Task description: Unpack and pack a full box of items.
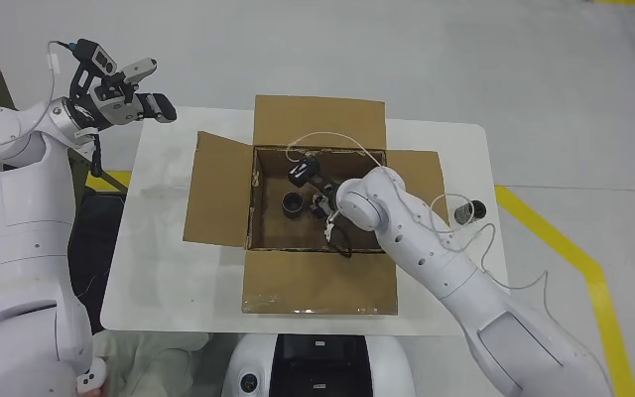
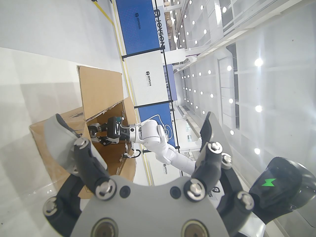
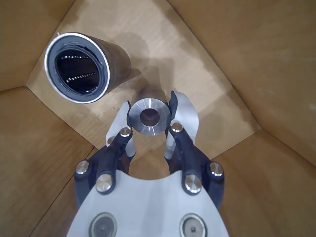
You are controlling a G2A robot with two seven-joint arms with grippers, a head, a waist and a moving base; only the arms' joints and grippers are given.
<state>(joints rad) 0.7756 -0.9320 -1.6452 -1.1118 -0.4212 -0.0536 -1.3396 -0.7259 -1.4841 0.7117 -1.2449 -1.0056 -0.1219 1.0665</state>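
The right arm (image 1: 417, 238) bends from the near right over the rim of the cardboard box (image 1: 218, 189), its wrist pointing down at a slant inside. The right tool (image 3: 150, 101) is narrowed onto a short metal sleeve (image 3: 149, 118) with a round bore. Both fingers (image 3: 184, 109) press on the sleeve's sides as it stands on end on the box floor (image 3: 138, 20). Just to its left a larger dark linear bearing (image 3: 76, 67) stands upright, apart from the tool, with rows of small balls showing in its bore.

The left arm (image 1: 40, 129) is raised at the far left, beyond the counter's corner. The left tool (image 1: 159, 87) is spread wide, holds nothing and points toward the box.

The box sits mid-counter with all four flaps folded out. On the white counter (image 1: 159, 258), just right of the right flap, lies another dark cylinder (image 1: 466, 210). Grey floor with a yellow line (image 1: 556, 238) surrounds the counter. From the left wrist, blue and white panels (image 2: 138, 33) and ceiling lights (image 2: 258, 62) show behind.
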